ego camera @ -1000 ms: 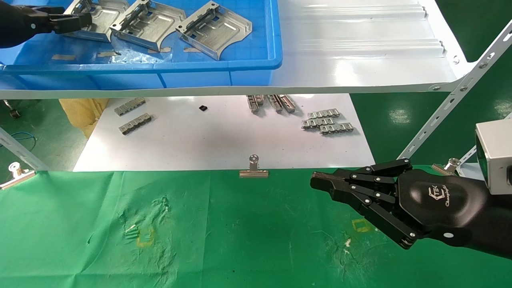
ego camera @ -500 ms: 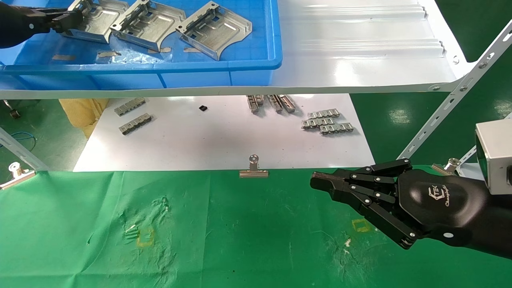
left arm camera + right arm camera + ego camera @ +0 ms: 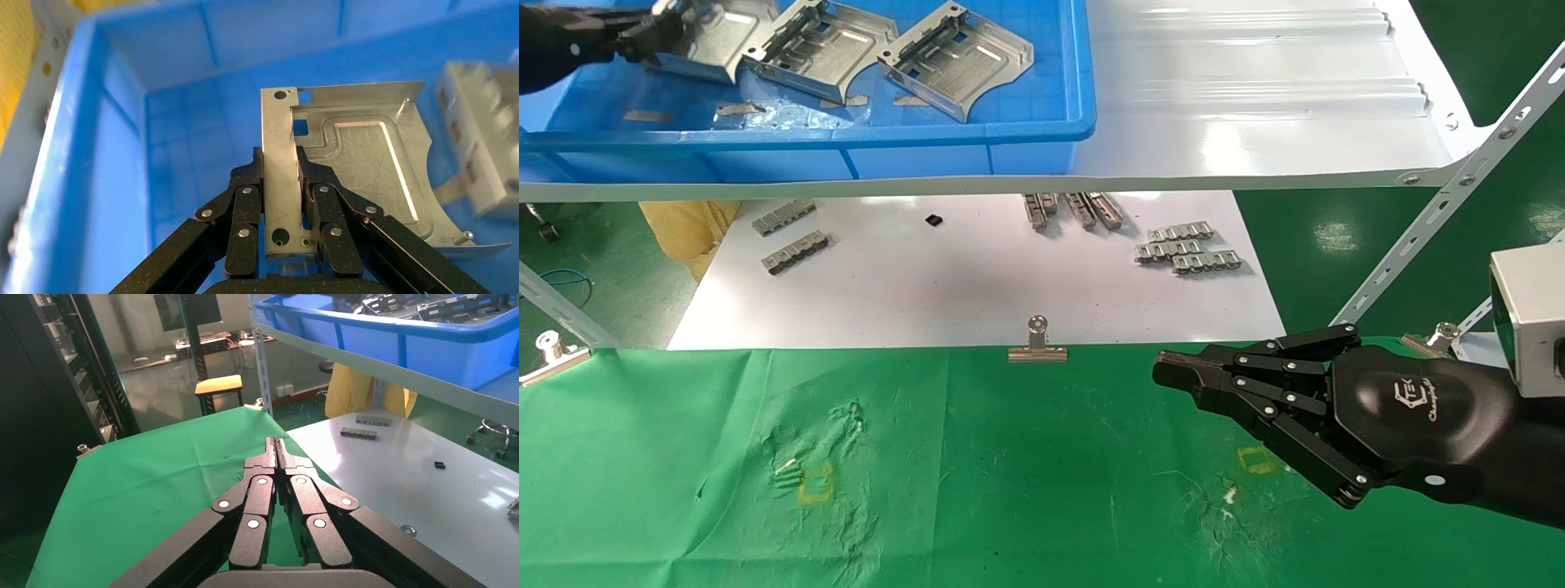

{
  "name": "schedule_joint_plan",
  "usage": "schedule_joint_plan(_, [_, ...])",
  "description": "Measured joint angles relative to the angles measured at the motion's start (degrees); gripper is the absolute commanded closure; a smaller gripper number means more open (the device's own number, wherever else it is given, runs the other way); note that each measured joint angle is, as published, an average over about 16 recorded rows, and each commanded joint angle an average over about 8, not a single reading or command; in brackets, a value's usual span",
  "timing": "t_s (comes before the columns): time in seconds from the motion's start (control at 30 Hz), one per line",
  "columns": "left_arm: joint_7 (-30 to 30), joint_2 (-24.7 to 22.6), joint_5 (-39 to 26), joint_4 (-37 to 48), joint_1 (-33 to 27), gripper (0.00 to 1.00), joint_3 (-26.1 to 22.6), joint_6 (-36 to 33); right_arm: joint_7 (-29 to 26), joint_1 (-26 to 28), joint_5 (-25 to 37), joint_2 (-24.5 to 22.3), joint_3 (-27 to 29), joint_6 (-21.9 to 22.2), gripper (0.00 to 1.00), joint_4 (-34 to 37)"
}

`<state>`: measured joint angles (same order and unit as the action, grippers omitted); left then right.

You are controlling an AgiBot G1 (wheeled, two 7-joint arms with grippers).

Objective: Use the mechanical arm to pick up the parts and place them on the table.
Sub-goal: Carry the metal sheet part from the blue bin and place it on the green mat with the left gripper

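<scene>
Three silver parts lie in the blue bin (image 3: pixel 1042 122) on the white shelf. My left gripper (image 3: pixel 654 33) is shut on the upturned flange of the leftmost part (image 3: pixel 715 37), seen in the left wrist view (image 3: pixel 343 165) with the pads (image 3: pixel 254 177) clamped on the flange, and tilts it up off the bin floor. The middle part (image 3: pixel 821 49) and the right part (image 3: pixel 956 57) rest flat. My right gripper (image 3: pixel 1173 369) is shut and empty, hovering over the green table (image 3: pixel 1009 490) at the right; it also shows in the right wrist view (image 3: pixel 275 444).
Small ridged strips (image 3: pixel 1189 249) and a silver binder clip (image 3: pixel 1037 347) lie on the white board (image 3: pixel 968 294) below the shelf. A shelf strut (image 3: pixel 1442 196) slants at the right. Yellow square marks (image 3: pixel 815 483) dot the cloth.
My left gripper has risen and drawn back toward the far left, lifting and tilting the leftmost part. The right arm has not moved.
</scene>
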<state>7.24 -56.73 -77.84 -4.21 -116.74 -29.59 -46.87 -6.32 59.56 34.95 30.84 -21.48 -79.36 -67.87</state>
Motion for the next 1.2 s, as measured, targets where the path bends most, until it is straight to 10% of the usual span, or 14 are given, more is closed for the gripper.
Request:
schedule_joint_plan(0.73, [-12.54,5.4,12.06,-11.58,3.84,1.0,6.17,-32.84,0.0,0.0,0.0,0.0,0.0,0.0,1.0,0.0])
schedule_joint_plan(1.2, [-15.48,12.33,24.02,-33.18,15.72,1.0,-1.35,-44.99,0.0,0.0,0.0,0.0,0.0,0.0,1.0,0.0])
